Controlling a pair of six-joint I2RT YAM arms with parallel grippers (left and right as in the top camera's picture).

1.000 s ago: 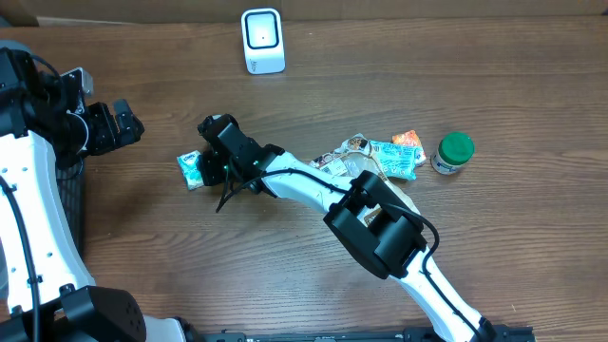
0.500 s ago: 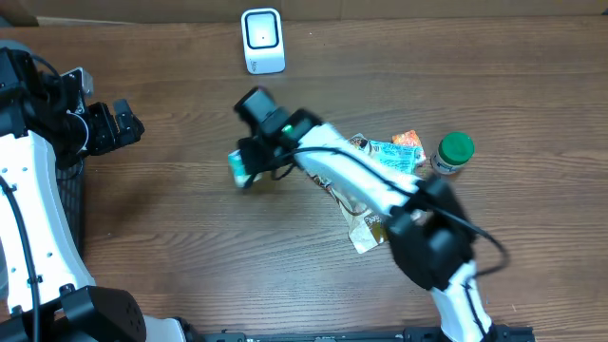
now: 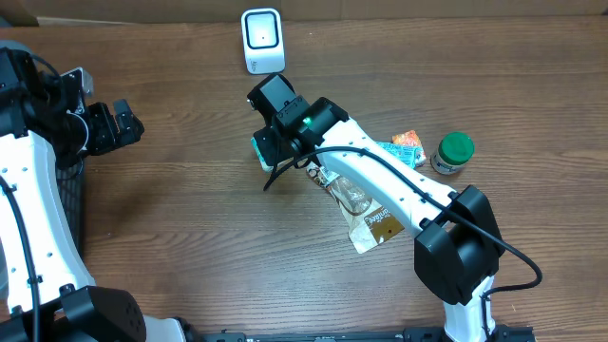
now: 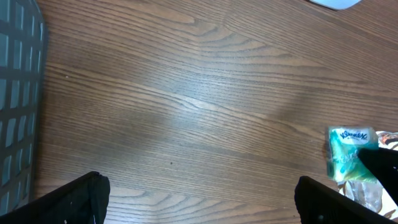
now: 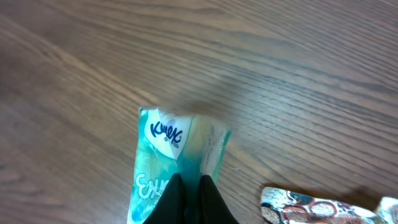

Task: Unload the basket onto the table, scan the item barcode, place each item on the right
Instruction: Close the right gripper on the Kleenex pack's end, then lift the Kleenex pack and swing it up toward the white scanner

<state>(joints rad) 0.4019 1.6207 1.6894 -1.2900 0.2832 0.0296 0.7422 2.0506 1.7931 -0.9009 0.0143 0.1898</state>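
The work surface is a brown wood-grain bench (image 3: 190,237) with a cardboard-coloured strip along its far edge.

1. Item. The teal tissue pack (image 5: 168,162) is at bench centre, on the near side of the white scanner (image 3: 263,40) and apart from it. Its white brand label faces the right wrist camera. No barcode is visible in any view.
2. Right hand (image 5: 188,186). The fingers are fully closed, pinching the pack's near edge. In the overhead view the pack shows as a teal patch at the left side of this hand.
3. Left hand (image 4: 199,202). The fingers are spread as wide as they go and hold nothing. It hovers at the far left of the bench, well apart from the pack.
4. Containers.
   - Green-lidded jar (image 3: 454,152): upright at the right of the bench, lid on, contents not visible.
   - Dark mesh basket (image 4: 15,93): at the left edge; its interior cannot be made out.
5. Other items. Printed snack wrappers (image 3: 394,157) and an orange packet (image 3: 408,140) lie together just left of the jar. A clear packet with a brown label (image 3: 372,220) lies nearer, partly under the right arm.
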